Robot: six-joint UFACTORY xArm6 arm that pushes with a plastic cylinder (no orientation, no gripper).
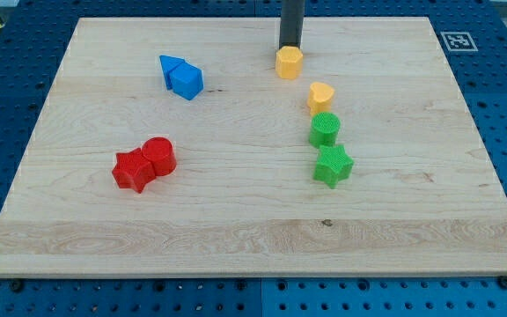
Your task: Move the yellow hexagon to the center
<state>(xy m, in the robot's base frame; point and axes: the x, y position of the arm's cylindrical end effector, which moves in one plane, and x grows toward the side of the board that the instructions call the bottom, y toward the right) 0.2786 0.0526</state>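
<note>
Blue pegboard frames the pale wooden board (236, 220) I am working over, with a black-and-white marker tag (457, 40) at the view's top right corner. On that board, the yellow hexagon (289, 62) sits near the view's top edge, a little right of the middle. My tip (289, 47) stands right at its upper side, touching or nearly so; I carry no jaws, only the dark rod. Below and to the right lies a yellow heart (320, 96), and just beneath it a green cylinder (324, 129), then a green star (333, 165), the three forming a short column. Off to the left, two blue blocks (181, 77) press together, their shapes hard to tell. Further down the left, a red cylinder (158, 156) touches a red star-like block (132, 170).
</note>
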